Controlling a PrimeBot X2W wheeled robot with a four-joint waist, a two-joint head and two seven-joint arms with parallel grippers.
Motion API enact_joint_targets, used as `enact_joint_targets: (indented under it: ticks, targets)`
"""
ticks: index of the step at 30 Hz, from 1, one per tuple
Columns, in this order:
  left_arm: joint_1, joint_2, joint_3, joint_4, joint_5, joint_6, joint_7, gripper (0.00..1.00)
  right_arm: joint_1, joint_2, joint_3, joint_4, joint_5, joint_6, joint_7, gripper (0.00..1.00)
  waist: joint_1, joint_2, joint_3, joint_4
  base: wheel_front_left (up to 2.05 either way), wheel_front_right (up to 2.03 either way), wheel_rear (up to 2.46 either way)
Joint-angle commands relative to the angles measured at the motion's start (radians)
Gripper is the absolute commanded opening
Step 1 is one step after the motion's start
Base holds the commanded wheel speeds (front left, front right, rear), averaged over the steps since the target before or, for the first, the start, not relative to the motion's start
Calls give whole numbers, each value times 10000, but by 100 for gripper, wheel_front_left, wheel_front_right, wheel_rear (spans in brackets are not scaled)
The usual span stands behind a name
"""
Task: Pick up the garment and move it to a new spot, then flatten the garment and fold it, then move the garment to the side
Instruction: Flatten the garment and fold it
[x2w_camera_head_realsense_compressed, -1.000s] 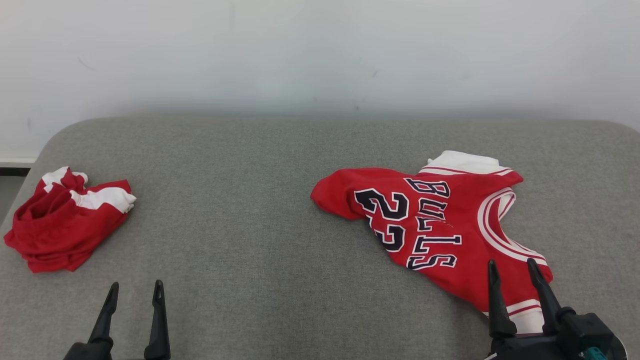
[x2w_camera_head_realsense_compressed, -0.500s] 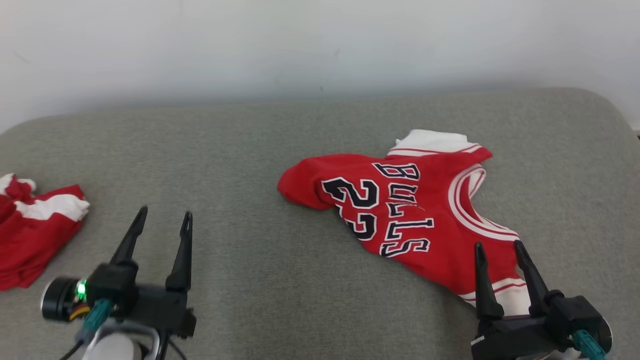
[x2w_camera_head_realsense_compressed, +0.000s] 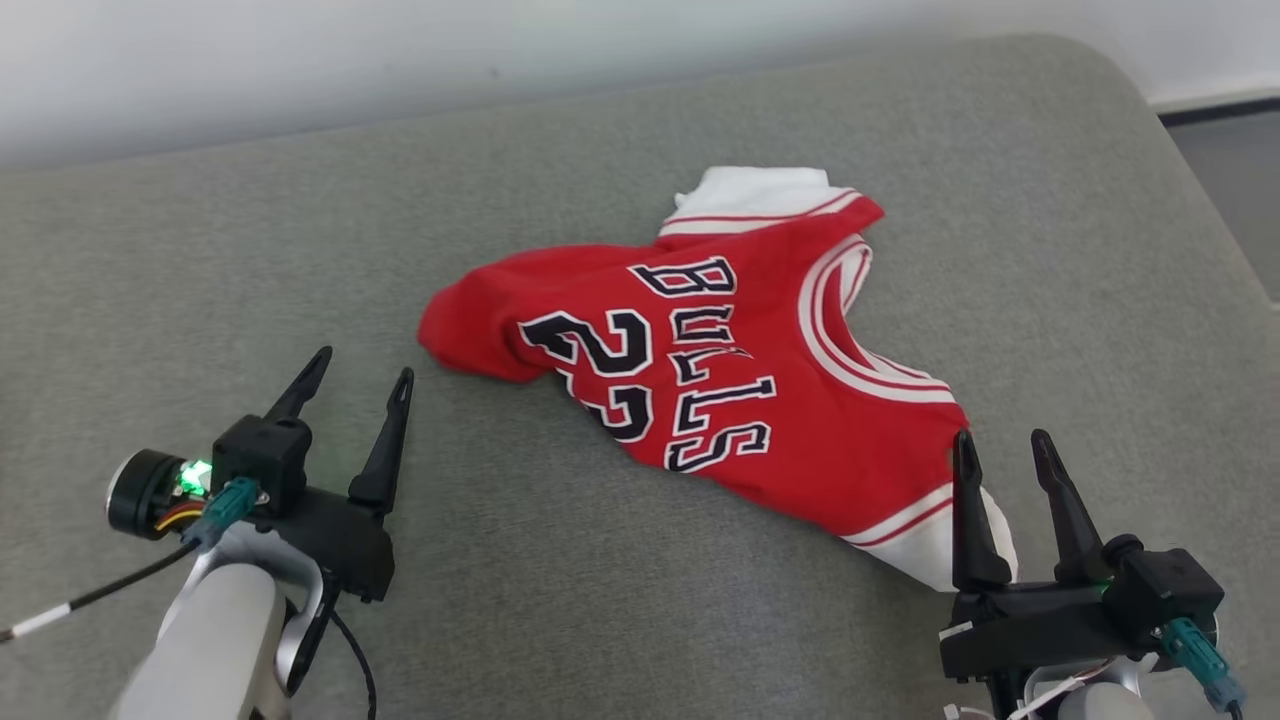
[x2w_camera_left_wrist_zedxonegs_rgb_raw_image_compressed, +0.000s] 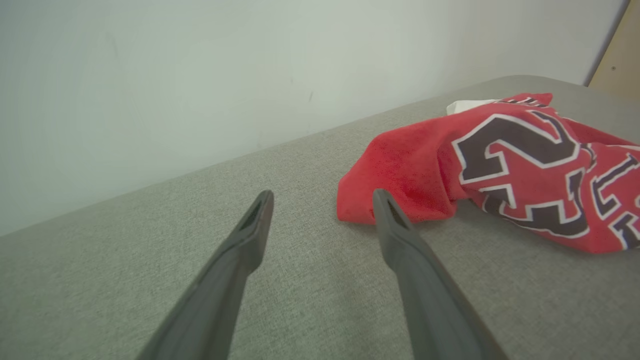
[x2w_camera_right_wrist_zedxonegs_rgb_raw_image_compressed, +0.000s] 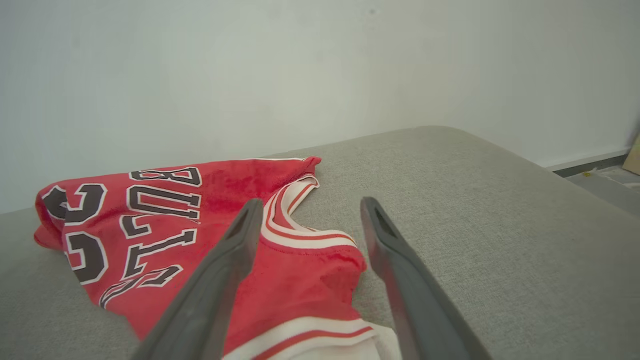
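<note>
Head view is showing the red jersey (x2w_camera_head_realsense_compressed: 720, 370) crumpled on the right half of the grey cushion (x2w_camera_head_realsense_compressed: 560, 600), with left jaws and right jaws both standing apart, flanking it. Pinching only one layer could be leaving it bunched. Since a second ago, the left jaws are edging nearer and the camera is swinging right.

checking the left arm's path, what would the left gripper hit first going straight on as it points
Probably the white wall behind: the open left gripper points almost level, over bare cushion beside the folded corner of the red basketball jersey. One finger lines up with that corner's edge and might brush it; depth unclear.
</note>
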Motion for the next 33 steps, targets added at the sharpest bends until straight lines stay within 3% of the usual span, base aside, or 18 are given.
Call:
enact_joint_targets:
  ticks: [1,11,13,19,33]
  targets:
    - [-270,97,-194,193,-99,17,-38,100,-128,53,44,-9,60,-22,-4,100,-2,-1,622,-625,0,0,0]
    - [-1464,125,-1416,1461,-774,18,-45,100,-395,51,148,-6,210,-22,-4,100,-2,-1,1022,-957,0,0,0]
    - [-1646,147,-1491,1708,-821,17,-45,0,-380,51,124,-11,211,-22,-4,100,-2,-1,1042,-968,0,0,0]
    - [-1833,8,-1532,1518,-949,17,-46,0,-236,51,-31,-67,143,-22,-4,100,-2,-1,865,-627,0,0,0]
    - [647,-123,-805,-1866,-148,260,-46,0,393,46,-291,282,-164,-22,-4,100,-2,-1,-1063,995,0,0,0]
